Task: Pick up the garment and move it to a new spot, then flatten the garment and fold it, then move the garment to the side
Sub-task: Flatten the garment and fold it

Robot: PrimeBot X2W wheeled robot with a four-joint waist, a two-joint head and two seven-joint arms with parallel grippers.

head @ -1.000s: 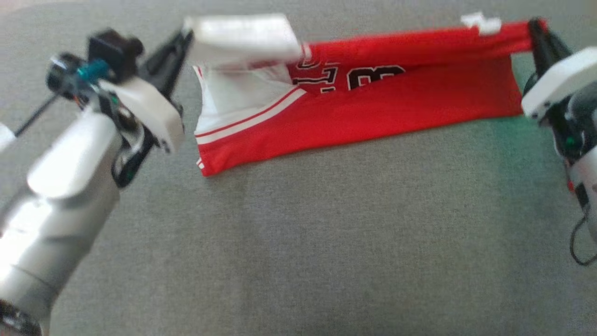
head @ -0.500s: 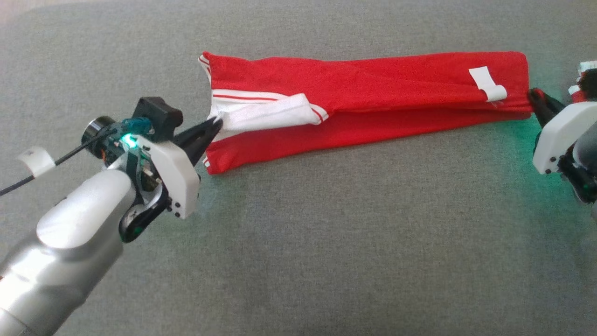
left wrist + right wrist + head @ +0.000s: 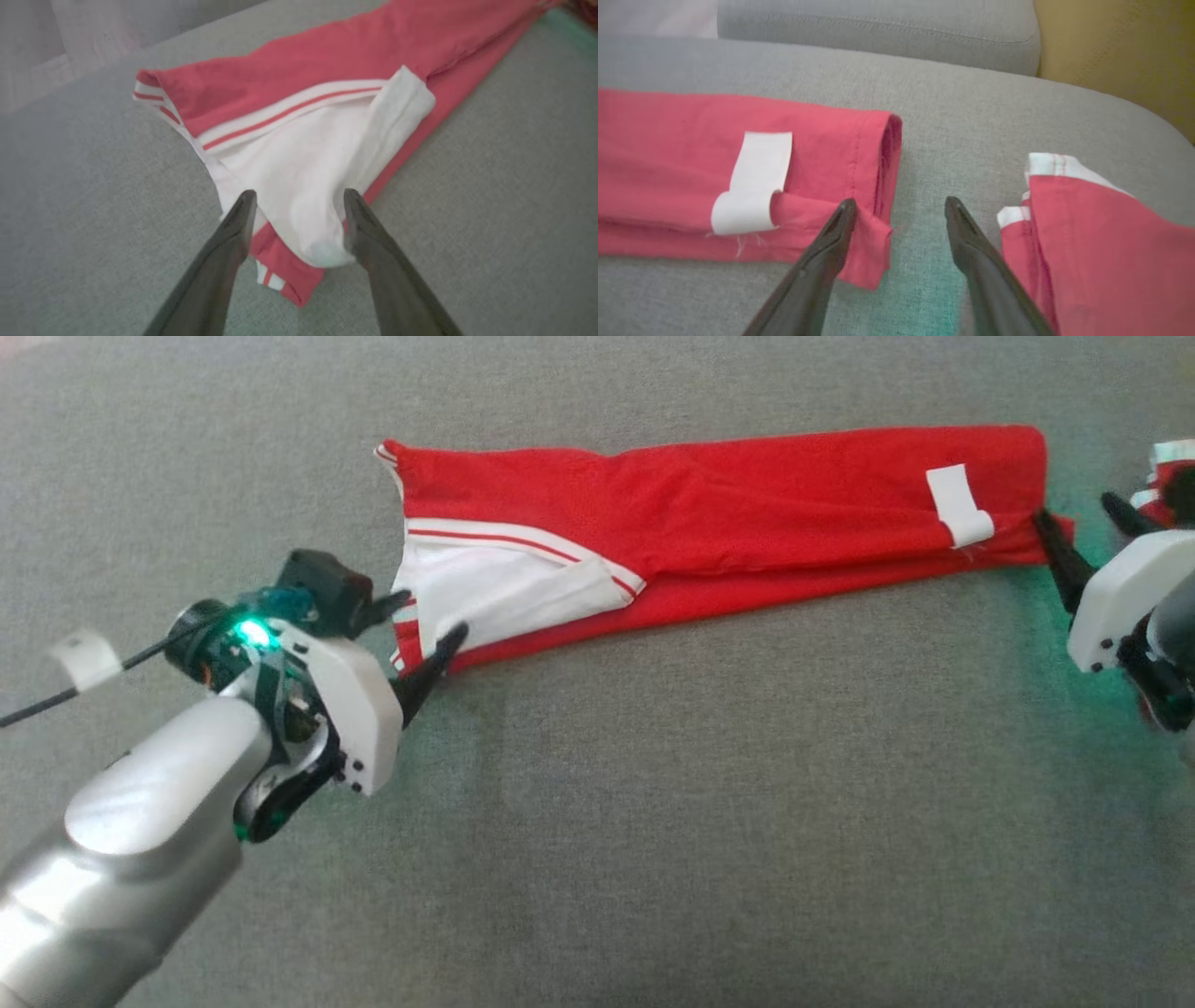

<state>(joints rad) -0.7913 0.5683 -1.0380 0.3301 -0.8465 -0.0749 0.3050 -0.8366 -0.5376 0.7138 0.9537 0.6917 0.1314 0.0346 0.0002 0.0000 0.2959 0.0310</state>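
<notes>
The garment is a red jersey with white trim, folded lengthwise into a long strip that lies flat on the grey cushion. My left gripper is open at the strip's left end. In the left wrist view its fingers straddle the white corner of the garment without pinching it. My right gripper is open at the right end, near a white label. In the right wrist view its left finger rests by the garment's loose corner, with bare cushion between the fingertips.
A second red and white piece of cloth lies just right of my right gripper, at the head view's right edge. A grey back cushion and a yellow surface lie beyond. A cable with a white tag hangs off my left wrist.
A few seconds ago both grippers held the garment's ends up, shut. They folded it over and laid it down, then both opened and let go. The garment now rests on the cushion.
</notes>
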